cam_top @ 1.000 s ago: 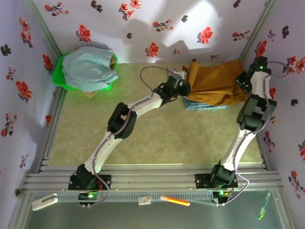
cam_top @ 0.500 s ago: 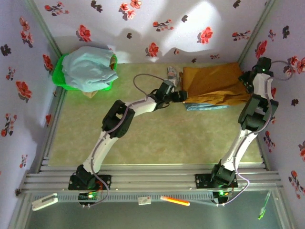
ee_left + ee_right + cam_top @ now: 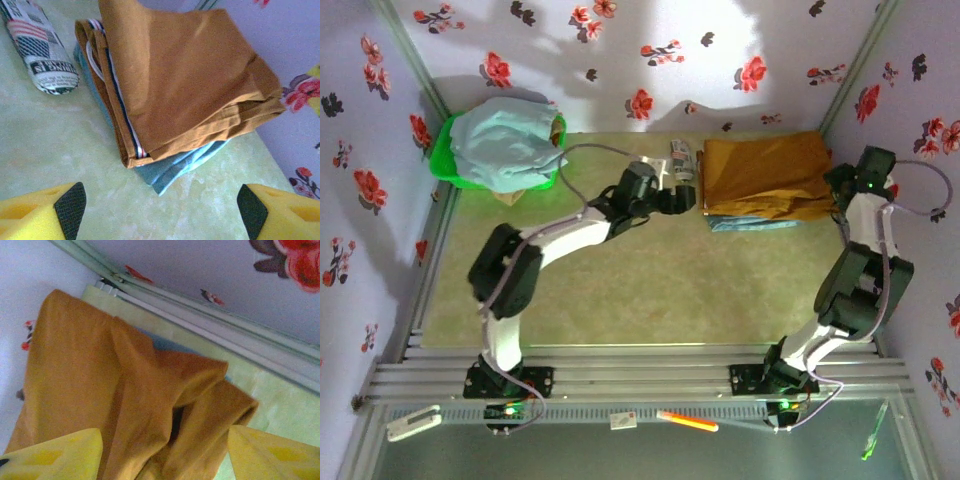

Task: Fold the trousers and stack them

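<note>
The mustard-brown trousers point(image 3: 765, 175) lie folded at the back right of the table, on top of a folded light blue cloth point(image 3: 750, 222). In the left wrist view the trousers point(image 3: 185, 75) show their stacked layers, and the blue cloth point(image 3: 170, 170) pokes out beneath. My left gripper point(image 3: 688, 197) hovers just left of the stack, open point(image 3: 160, 210), with bare table between its fingers. At the stack's right end my right gripper point(image 3: 842, 185) is open point(image 3: 165, 455) above the trousers' rumpled edge point(image 3: 125, 405), gripping nothing.
A rolled printed packet point(image 3: 681, 158) lies just left of the stack, near my left gripper. A green basket point(image 3: 442, 160) holding pale blue cloth point(image 3: 505, 140) stands at the back left. Floral walls close in behind and to the right of the stack.
Both grippers have opened and let go of the trousers, which settled flat on the blue cloth. The left gripper drew back to the left, the right one toward the right wall.
</note>
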